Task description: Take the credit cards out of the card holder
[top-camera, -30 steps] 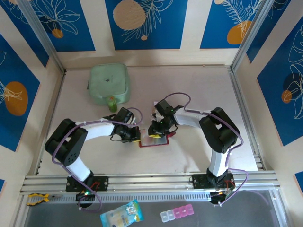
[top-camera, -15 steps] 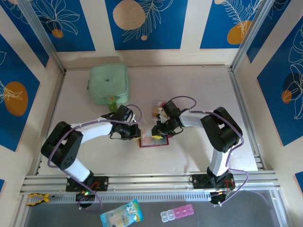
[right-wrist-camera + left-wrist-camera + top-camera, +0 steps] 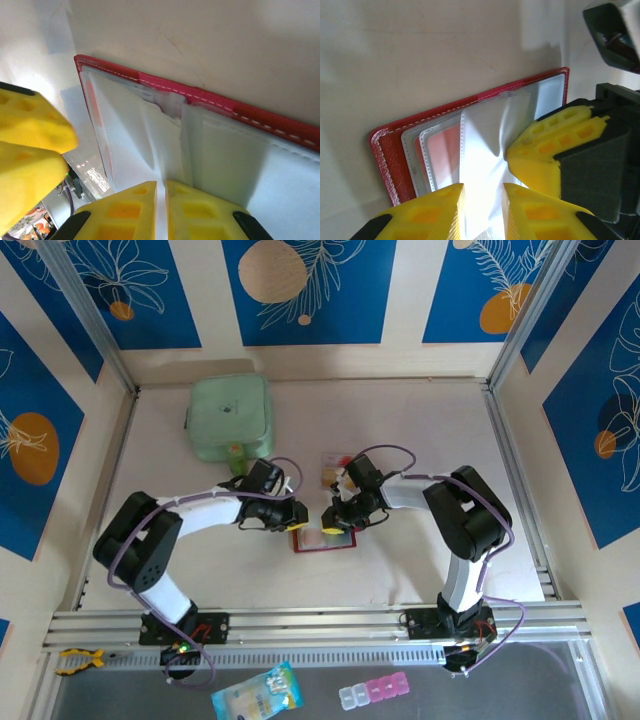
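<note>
Two narrow jaws: your left gripper (image 3: 484, 210) slightly parted, right gripper (image 3: 161, 210) pinching pale clear sleeves (image 3: 225, 155) of the open dark-red leather card holder (image 3: 385, 155), mid-counter (image 3: 400, 420).

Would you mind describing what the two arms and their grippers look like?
The left arm and right arm both have white links with black joints, and a thin purple cable loops along each. The left gripper and right gripper have black bodies and blocky yellow fingers moulded with rectangular recesses.
</note>
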{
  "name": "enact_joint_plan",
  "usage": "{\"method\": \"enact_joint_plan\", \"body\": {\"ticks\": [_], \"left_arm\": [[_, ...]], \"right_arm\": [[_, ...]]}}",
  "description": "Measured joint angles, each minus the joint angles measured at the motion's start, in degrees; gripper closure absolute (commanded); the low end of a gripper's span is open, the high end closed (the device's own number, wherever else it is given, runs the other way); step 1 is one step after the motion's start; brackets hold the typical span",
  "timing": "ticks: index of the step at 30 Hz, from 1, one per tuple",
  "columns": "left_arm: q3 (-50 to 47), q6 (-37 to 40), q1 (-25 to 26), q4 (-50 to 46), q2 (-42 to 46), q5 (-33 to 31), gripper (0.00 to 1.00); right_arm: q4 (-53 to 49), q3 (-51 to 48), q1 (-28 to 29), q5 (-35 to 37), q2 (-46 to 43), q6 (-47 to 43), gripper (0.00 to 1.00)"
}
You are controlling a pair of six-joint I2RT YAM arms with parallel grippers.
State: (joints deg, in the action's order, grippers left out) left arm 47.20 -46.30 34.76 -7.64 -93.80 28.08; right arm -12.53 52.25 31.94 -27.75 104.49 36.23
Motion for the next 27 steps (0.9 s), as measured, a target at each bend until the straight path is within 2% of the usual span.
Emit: {"method": "enact_joint_plan", "body": {"ticks": [13,21,27], "left_arm": [[0.26,-0.87,0.39,1.95,-3.56,0.87,0.72],[0.35,-2.14,0.94,3.28,-3.89,1.97,0.82],[0.52,-2.93,1.01,3.85,-3.87,2.27,0.80]], "right_arm": [[0.37,-0.33,-0.48,-0.81,0.00,-0.22,0.87],[1.16,-0.68,-0.48,-1.31,-0.02,-0.22,0.87],[1.25,-1.46,-0.48,-1.66,-3.10,-0.17,0.83]]}}
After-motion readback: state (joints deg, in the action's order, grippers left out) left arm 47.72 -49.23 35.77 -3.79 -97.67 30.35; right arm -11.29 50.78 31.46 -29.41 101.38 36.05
